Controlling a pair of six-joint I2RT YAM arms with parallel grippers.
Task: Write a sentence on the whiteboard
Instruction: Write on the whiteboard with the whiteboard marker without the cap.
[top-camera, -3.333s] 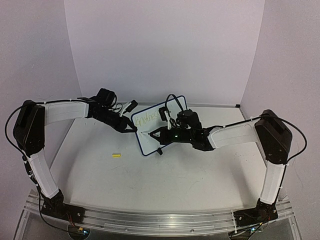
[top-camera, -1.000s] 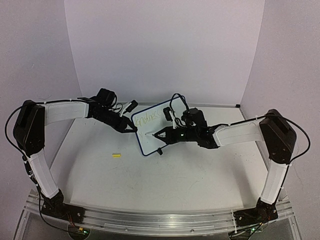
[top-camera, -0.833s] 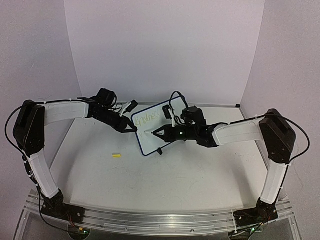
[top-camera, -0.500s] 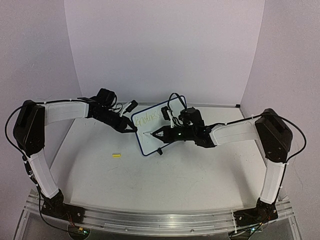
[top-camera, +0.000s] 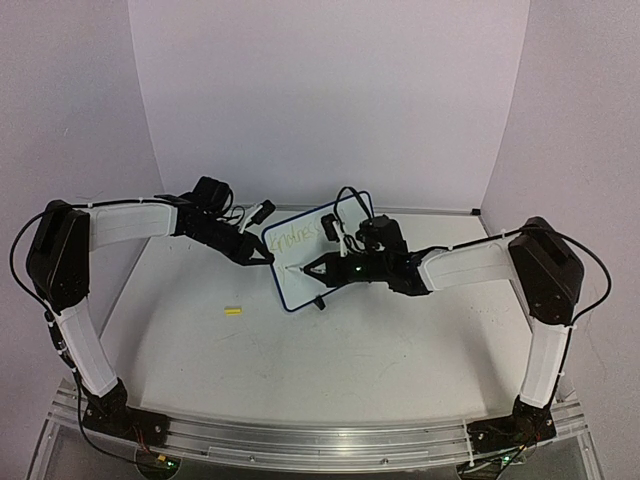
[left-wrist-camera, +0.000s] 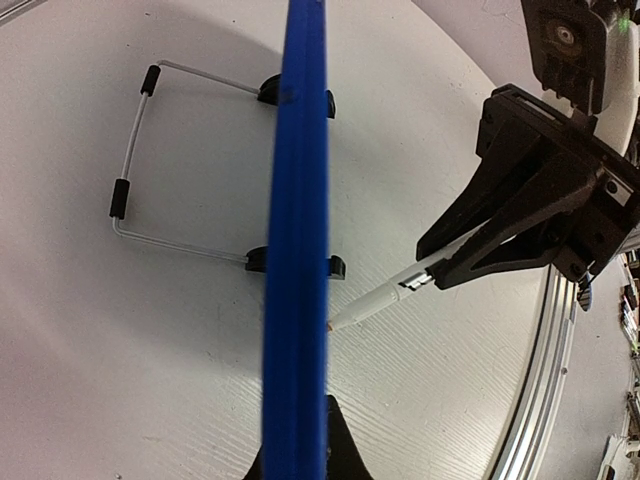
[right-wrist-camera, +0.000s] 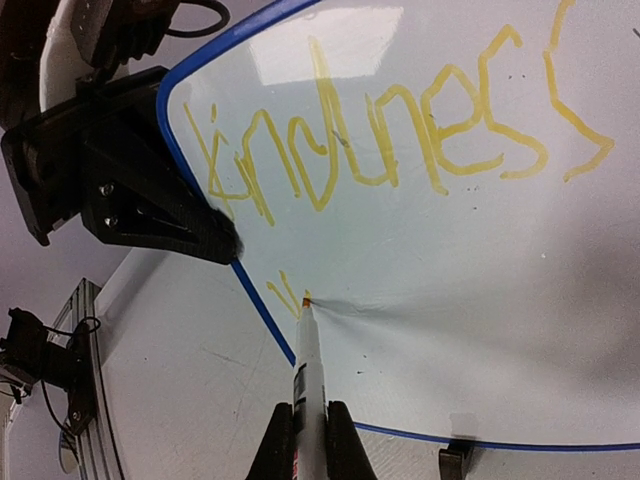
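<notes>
The whiteboard (top-camera: 305, 262) stands tilted on its wire stand (left-wrist-camera: 135, 170) at the table's middle back. My left gripper (top-camera: 268, 258) is shut on its left blue rim (left-wrist-camera: 297, 240); the rim runs edge-on between the jaws in the left wrist view. My right gripper (right-wrist-camera: 310, 425) is shut on a white marker (right-wrist-camera: 307, 365), whose tip touches the board near its lower left. The sentence (right-wrist-camera: 390, 140) reads "kindness" in yellow on the top line. A few short yellow strokes (right-wrist-camera: 288, 298) start a second line at the marker tip.
A small yellow cap (top-camera: 233, 311) lies on the table left of the board. Black clip feet (left-wrist-camera: 330, 268) hold the board's bottom edge. The purple back wall stands close behind. The metal rail (top-camera: 300, 440) runs along the near edge.
The right wrist has shifted a little left and right in front of the board, and the marker tip has stayed at the start of the second line. The left arm has not moved.
</notes>
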